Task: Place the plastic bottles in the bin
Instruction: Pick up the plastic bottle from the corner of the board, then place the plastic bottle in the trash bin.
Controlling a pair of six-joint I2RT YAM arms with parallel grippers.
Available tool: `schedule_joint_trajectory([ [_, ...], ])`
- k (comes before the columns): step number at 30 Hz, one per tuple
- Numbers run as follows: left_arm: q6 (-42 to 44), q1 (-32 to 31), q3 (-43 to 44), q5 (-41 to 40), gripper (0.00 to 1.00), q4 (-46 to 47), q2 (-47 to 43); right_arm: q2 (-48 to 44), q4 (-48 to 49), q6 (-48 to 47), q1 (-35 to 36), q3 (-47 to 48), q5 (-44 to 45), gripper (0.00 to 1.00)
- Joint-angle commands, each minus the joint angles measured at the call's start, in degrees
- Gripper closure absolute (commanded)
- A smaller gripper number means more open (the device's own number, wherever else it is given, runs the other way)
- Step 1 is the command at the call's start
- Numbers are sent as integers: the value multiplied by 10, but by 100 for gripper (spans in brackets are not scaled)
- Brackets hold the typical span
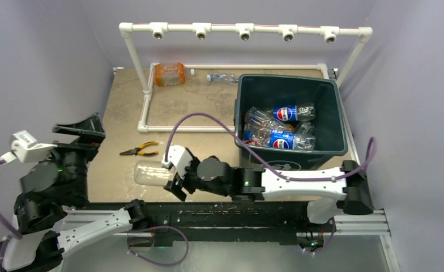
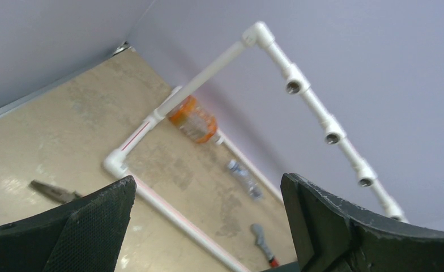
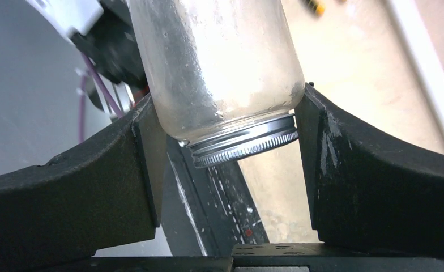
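The dark green bin [image 1: 337,107] stands at the right and holds several clear plastic bottles with blue labels [image 1: 286,113]. An orange bottle [image 1: 169,74] [image 2: 194,119] and a small clear bottle [image 1: 222,77] [image 2: 245,178] lie at the back of the table. My right gripper [image 1: 171,173] [image 3: 226,113] is shut on a clear jar [image 1: 150,173] [image 3: 220,62] with a silver screw lid, both fingers against its sides near the lid. It is held well above the table's near edge. My left gripper [image 1: 81,129] [image 2: 208,184] is raised at the left, open and holding nothing.
A white PVC pipe frame [image 1: 245,28] [image 2: 299,85] stands over the back of the table, with its base rail [image 1: 174,128] on the surface. Yellow-handled pliers [image 1: 139,149] [image 2: 52,191] lie near the jar. A small grey and red tool [image 2: 262,243] lies by the bin.
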Motion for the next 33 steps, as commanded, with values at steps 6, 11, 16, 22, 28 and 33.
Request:
schedule_joint_trajectory([
  [6,196,-1,-4,109,1,285,4,-134,13,-19,2,52,137,69],
  [11,249,-1,-93,339,1,428,9,-230,106,-47,2,-17,201,70],
  [16,254,-1,-108,586,1,538,61,-310,219,-76,2,-95,222,71],
  [22,215,-1,-111,769,1,650,148,-355,305,-93,2,-147,199,71],
  [28,202,-1,-98,838,1,687,200,-368,328,-88,2,-162,195,72],
  [33,190,-1,-91,854,2,707,233,-366,335,-88,2,-166,187,73],
])
